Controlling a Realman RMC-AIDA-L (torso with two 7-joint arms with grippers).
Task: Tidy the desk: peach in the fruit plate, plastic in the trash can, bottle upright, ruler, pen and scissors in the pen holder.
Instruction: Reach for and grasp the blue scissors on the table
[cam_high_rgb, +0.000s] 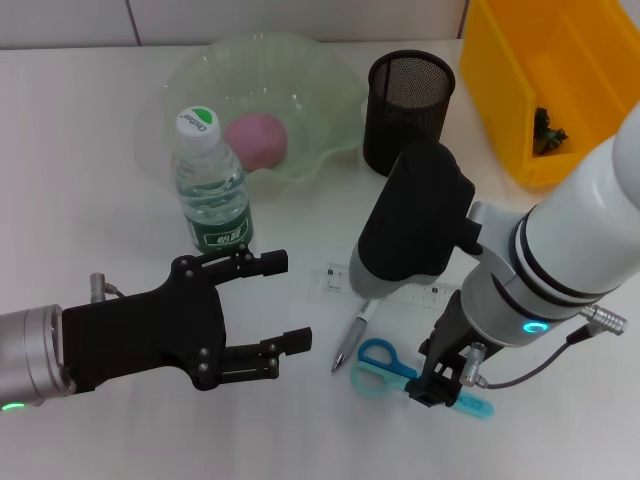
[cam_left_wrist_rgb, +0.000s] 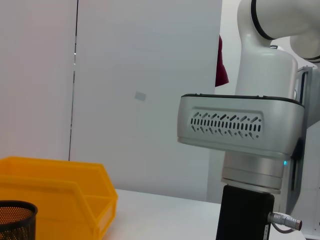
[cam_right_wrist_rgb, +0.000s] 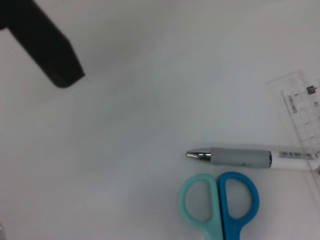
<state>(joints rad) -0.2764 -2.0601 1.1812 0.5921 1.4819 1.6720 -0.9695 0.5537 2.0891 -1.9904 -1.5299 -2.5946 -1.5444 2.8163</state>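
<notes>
White-and-silver arms carry green status lights, grey cables with metal plugs, and matte black pincer housings.

Ruler (cam_high_rgb: 395, 290) mostly hidden under right arm – only ends show. Scissors (cam_high_rgb: 400, 372) blades covered by right gripper (cam_high_rgb: 438, 385), its finger state unclear. Yellow bin (cam_high_rgb: 560, 80) cut off at right edge – dark contents unidentifiable.

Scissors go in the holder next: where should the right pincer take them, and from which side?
Probably at the blades, just past the handle loops, from straight above. The scissors lie flat beside the pen, closed, so they offer a narrow section. The right pincer already hangs over them.
</notes>
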